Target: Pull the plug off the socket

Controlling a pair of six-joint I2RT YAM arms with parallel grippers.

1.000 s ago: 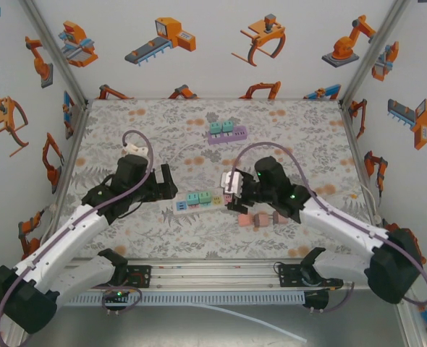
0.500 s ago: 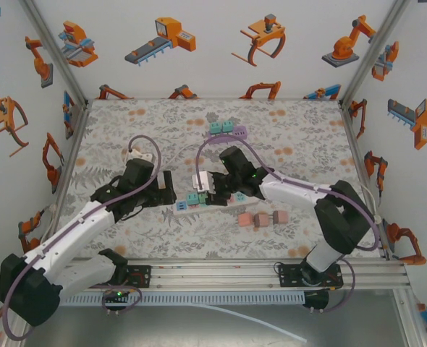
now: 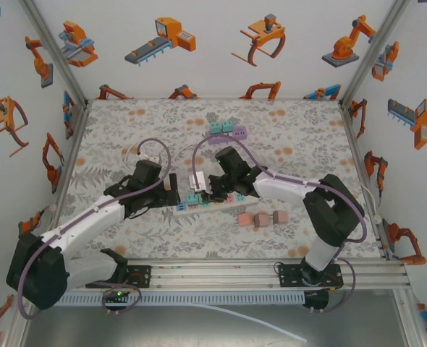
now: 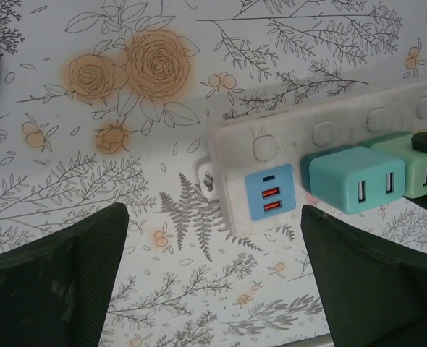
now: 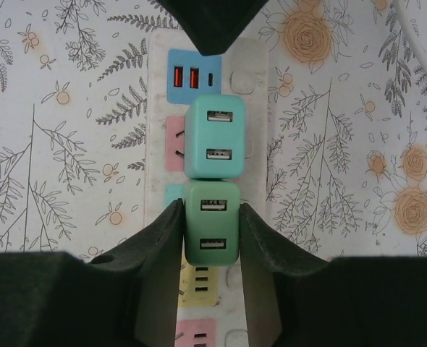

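Note:
A white power strip socket (image 3: 231, 202) lies mid-table with a teal plug (image 3: 192, 197) and a green plug (image 3: 204, 196) seated in it. In the right wrist view my right gripper (image 5: 210, 210) is shut on the green plug (image 5: 212, 223), one pad pressed to each side; the teal plug (image 5: 214, 136) sits just beyond it on the strip (image 5: 250, 65). My left gripper (image 4: 212, 224) is open, its fingers (image 4: 69, 267) straddling the strip's USB end (image 4: 269, 199) without touching it. The teal plug (image 4: 354, 186) and green plug (image 4: 420, 173) show to the right there.
A purple socket block (image 3: 226, 134) carrying teal plugs stands toward the back. Pink blocks (image 3: 260, 218) lie on the floral mat right of the strip. A white cable (image 5: 416, 29) runs along the far right in the right wrist view. Patterned walls enclose the table.
My right gripper moved left from beside the pink blocks onto the strip and shut on the green plug. My left gripper came down at the strip's end, staying open.

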